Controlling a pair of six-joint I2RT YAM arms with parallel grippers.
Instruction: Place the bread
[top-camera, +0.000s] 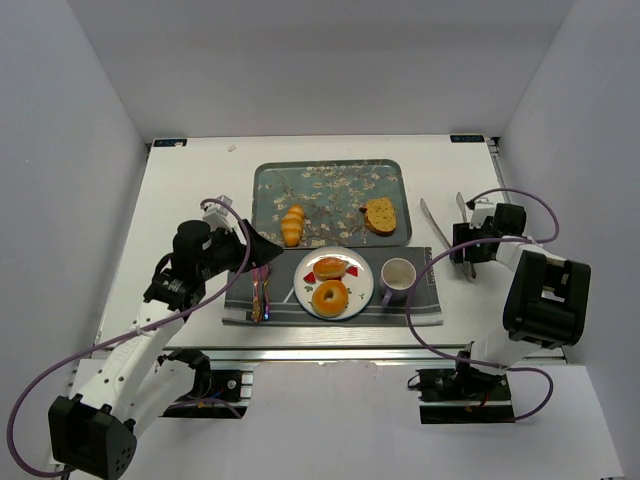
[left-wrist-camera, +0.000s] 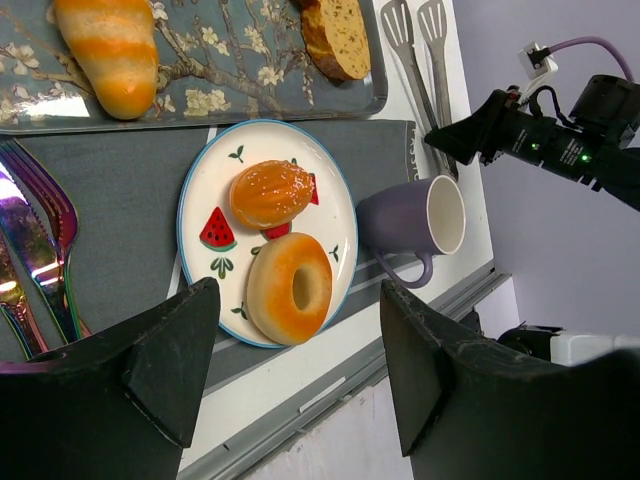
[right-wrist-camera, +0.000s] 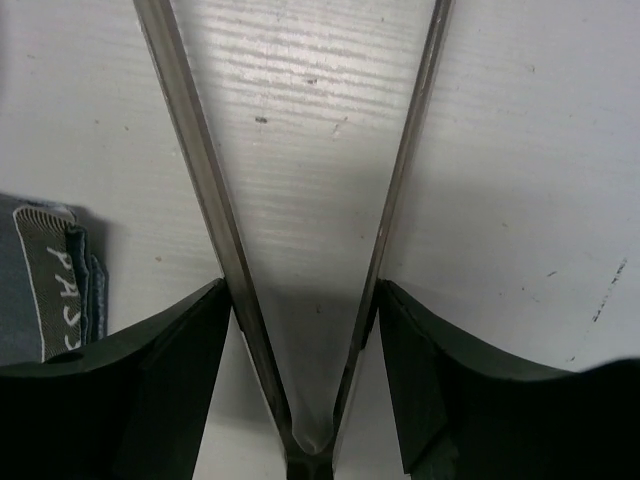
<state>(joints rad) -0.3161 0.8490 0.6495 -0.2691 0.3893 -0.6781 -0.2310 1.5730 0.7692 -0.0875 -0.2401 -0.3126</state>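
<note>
Teal blossom-print tray; white watermelon-print plate; lilac mug; grey placemat

White table, plain grey walls on three sides.

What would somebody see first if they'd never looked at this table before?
Probably the round white plate with watermelon pictures, near the middle on the grey placemat, holding a golden ring-shaped bread and a shell-shaped bun. Behind it lies a blue-green flowery tray with a striped roll and a brown bread slice. Off to the right, the right gripper straddles shiny metal tongs.
</note>
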